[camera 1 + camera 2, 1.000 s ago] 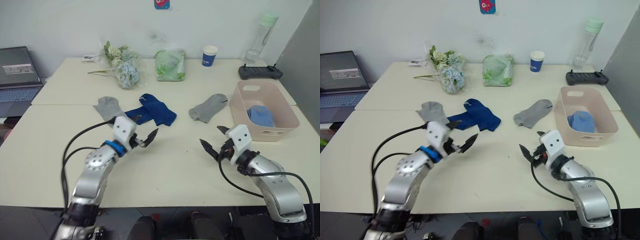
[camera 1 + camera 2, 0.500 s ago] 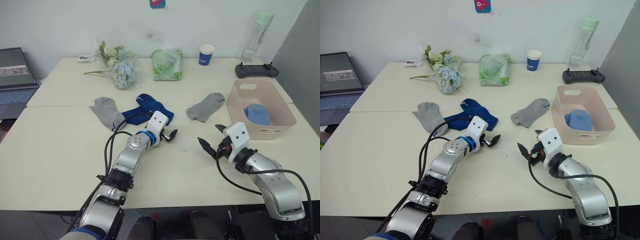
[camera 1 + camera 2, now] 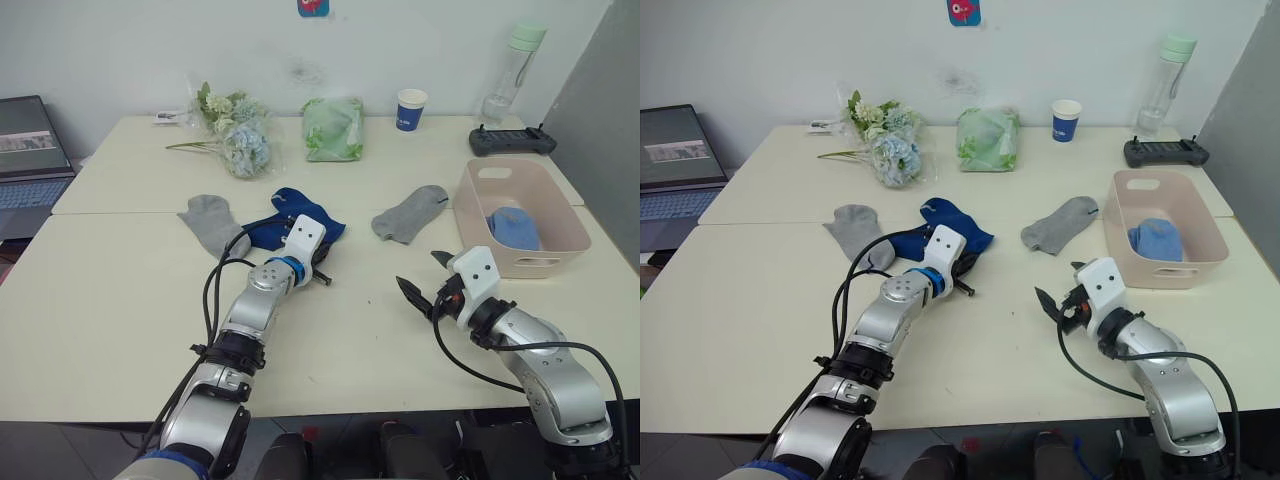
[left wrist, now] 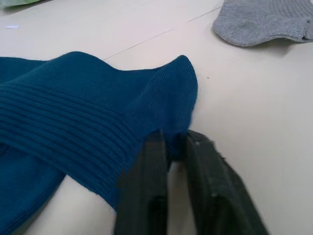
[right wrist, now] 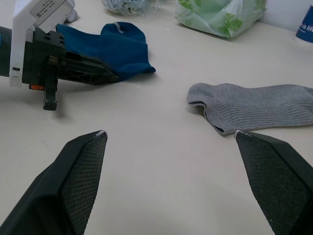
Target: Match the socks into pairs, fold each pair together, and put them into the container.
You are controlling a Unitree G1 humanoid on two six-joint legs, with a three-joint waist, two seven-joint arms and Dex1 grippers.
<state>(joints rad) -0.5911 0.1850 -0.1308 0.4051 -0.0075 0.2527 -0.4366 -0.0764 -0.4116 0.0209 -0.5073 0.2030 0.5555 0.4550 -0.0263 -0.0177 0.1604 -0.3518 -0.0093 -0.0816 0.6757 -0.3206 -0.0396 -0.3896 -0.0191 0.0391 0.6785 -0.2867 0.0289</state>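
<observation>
Two dark navy socks (image 3: 296, 212) lie overlapped at the table's middle. My left gripper (image 4: 175, 142) is shut on the ribbed edge of one navy sock (image 4: 73, 122), pinching a raised fold. One grey sock (image 3: 208, 218) lies left of the navy ones, another grey sock (image 3: 408, 213) to their right. The pink container (image 3: 540, 265) stands at the right with a light blue sock (image 3: 515, 228) inside. My right gripper (image 3: 426, 274) hovers open just above the table, in front of the right grey sock (image 5: 254, 105) and holding nothing.
Along the far edge stand a bunch of flowers (image 3: 235, 135), a green wrapped bundle (image 3: 333, 128), a paper cup (image 3: 411, 110), a bottle (image 3: 510, 65) and a black controller (image 3: 513, 143). A laptop (image 3: 25, 150) sits at the far left.
My left gripper reached forward to the navy socks and went from open to shut on one sock's edge. The right arm has stayed where it was.
</observation>
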